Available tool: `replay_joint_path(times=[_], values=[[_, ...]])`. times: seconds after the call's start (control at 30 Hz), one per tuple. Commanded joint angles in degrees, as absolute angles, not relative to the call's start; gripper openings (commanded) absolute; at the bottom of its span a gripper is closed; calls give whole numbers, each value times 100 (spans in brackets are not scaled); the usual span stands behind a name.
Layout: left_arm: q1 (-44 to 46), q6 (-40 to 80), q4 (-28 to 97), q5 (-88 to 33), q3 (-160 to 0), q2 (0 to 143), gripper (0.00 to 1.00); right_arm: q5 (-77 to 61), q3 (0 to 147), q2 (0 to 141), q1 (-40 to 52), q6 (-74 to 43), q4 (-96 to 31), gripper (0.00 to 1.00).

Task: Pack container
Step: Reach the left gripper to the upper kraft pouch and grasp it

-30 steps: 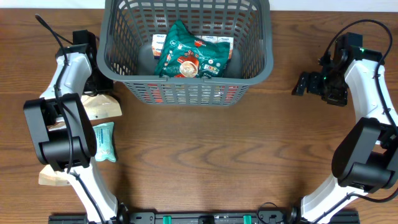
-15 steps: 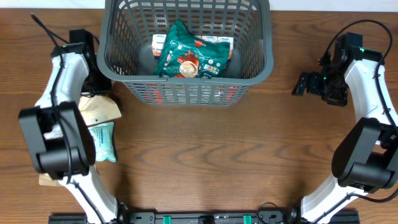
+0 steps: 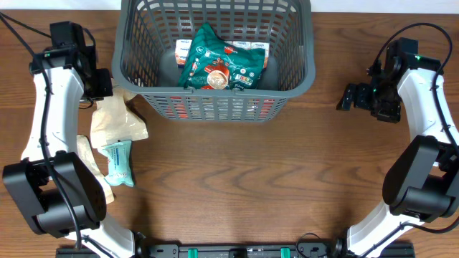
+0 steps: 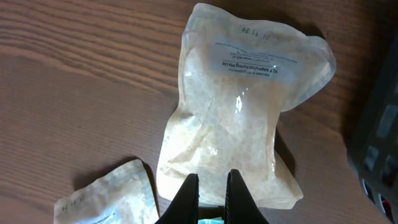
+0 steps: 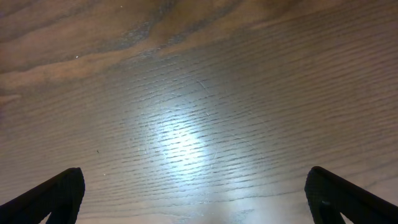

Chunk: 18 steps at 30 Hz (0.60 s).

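left fingers (image 4: 188, 200) closed on nothing; rice bag (image 4: 236, 124) on table ahead | right fingers (image 5: 56, 194) spread; mostly cropped

Just ahead of the left gripper (image 4: 211, 182) a packet (image 4: 239, 118) lies flat on the table (image 4: 74, 81) — a second packet (image 4: 109, 199) to the gripper's left, the container (image 4: 379, 137) to its right, holding more packets (image 3: 215, 64).
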<state>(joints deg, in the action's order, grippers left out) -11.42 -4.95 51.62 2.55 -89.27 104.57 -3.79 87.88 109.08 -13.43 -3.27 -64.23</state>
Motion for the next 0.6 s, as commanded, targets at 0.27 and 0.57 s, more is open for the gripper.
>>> replay_joint_path(times=[0.27,0.57], values=[[-709,-1020,5312,196,-8914,10407,73,-340,8753,10888,-1341,-246,-6412,99],[-703,-832,5269,196,-8914,10630,96,-340,8753,10888,-1341,-246,-6410,99]])
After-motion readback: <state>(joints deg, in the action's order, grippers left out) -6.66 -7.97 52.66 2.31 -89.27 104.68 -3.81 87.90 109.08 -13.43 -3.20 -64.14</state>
